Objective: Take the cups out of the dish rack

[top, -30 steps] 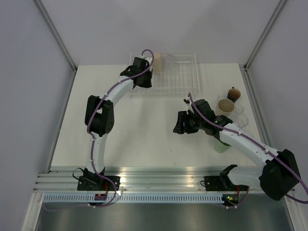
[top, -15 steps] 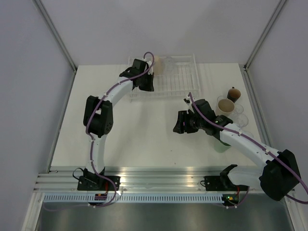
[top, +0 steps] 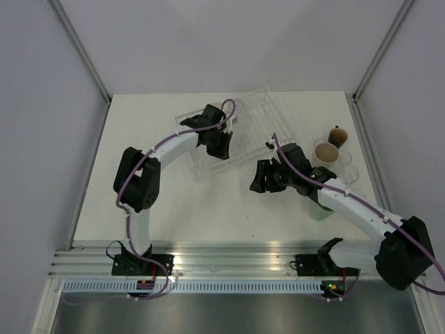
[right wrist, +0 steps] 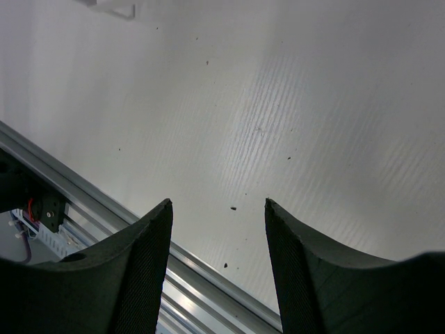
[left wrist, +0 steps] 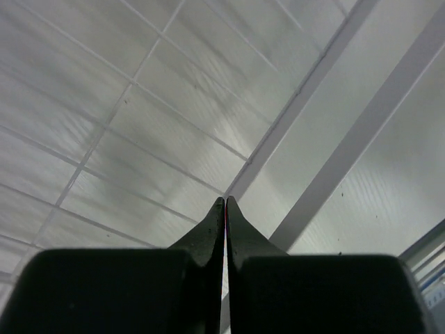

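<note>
Cups are hard to count from above, since several are partly hidden. One beige cup (top: 229, 107) shows only as a pale patch at the far left of the dish rack (top: 261, 117), with the left arm and its cable covering most of it. The rack's thin white wires blur into the table (top: 174, 209), so I cannot tell whether anything else is in it. It lies askew on the far half of the table, turned at an angle to the edges. By the right edge stand a second beige cup (top: 325, 152), mouth up, a small dark brown cup (top: 338, 133) just behind it, and a clear cup (top: 345, 161) beside it. Whether one or two see-through cups stand there is unclear. One mint green cup (top: 320, 211) peeks out from under the right forearm. That makes two beige and one green in sight. The left gripper (left wrist: 225, 200) is over the rack's near left part, its fingers pressed tip to tip with nothing seen between them. The right gripper (right wrist: 217, 205) hangs over bare table near the middle, spread wide and holding nothing.
</note>
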Available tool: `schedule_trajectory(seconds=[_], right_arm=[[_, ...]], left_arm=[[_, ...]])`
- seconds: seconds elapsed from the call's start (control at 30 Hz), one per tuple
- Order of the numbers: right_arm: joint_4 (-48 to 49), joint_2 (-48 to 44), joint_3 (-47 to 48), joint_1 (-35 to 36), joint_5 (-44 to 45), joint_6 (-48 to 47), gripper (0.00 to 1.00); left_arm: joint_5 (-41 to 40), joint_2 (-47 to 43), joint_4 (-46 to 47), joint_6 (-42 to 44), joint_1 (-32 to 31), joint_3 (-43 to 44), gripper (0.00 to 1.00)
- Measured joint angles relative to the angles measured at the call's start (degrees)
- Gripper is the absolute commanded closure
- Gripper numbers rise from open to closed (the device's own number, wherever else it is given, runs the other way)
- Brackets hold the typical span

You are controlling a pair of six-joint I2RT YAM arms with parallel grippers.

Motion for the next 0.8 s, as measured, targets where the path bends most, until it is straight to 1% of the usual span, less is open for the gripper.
schedule_trajectory(seconds=[0.2, 0.33, 0.43, 0.6, 0.8], right_arm=[[0.52, 0.13, 0.00, 0.00, -0.04, 0.00, 0.39], [0.90, 0.59, 0.00, 0.00, -0.37, 0.00, 0.39], [0.92, 0.87, 0.00, 0.00, -0.42, 0.00, 0.39], [1.81, 1.20, -0.20, 0.00, -0.42, -0.09, 0.39], [2.32, 3.28, -0.20, 0.00, -0.42, -0.33, 0.39]], left_arm=[[0.50, -5.64, -2.45, -0.04, -2.21, -8.39, 0.98], [-1.29, -8.79, -2.01, -0.09, -2.69, -9.55, 0.98], [-3.91, -9.97, -1.84, -0.44, -2.69, -8.79, 0.98], [-10.64, -10.01, -0.96, -1.49, -2.67, -5.22, 0.98], [-21.64, -9.86, 3.32, -2.80, -2.62, 0.31, 0.98]])
